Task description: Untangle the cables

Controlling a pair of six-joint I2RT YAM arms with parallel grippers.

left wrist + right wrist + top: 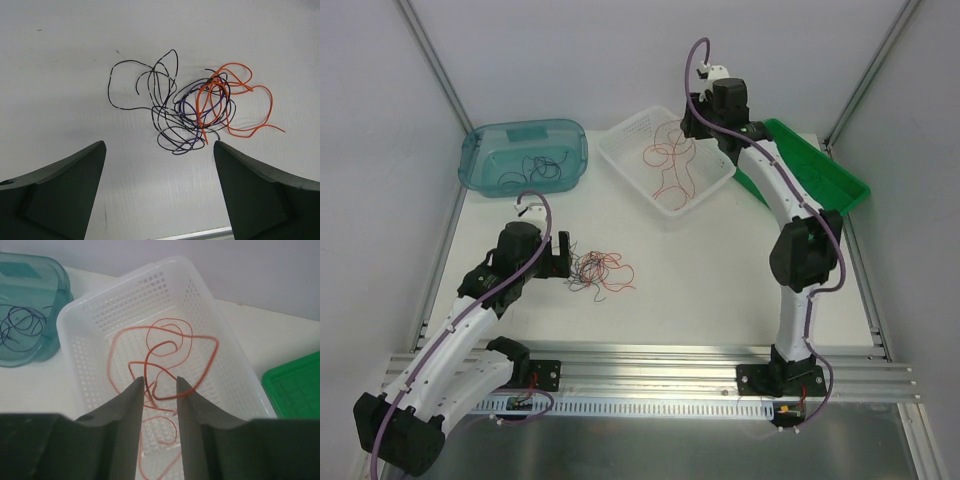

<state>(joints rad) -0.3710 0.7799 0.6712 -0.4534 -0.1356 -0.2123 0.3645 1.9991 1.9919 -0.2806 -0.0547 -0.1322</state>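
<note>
A tangle of black, purple and orange cables (600, 270) lies on the white table. In the left wrist view the tangle (192, 107) sits just beyond my fingertips. My left gripper (568, 260) is wide open and empty, low over the table just left of the tangle (160, 150). My right gripper (692, 125) hovers over the white basket (630, 128). Its jaws (160, 382) stand a narrow gap apart. Loose red cables (165, 355) lie in the basket (125, 305) below them, and one strand shows in the gap.
A teal bin (520, 150) at the back left holds thin dark cables (535, 168); it also shows in the right wrist view (30, 300). A green tray (815, 175) leans at the back right (295, 385). Aluminium rails run along the near table edge.
</note>
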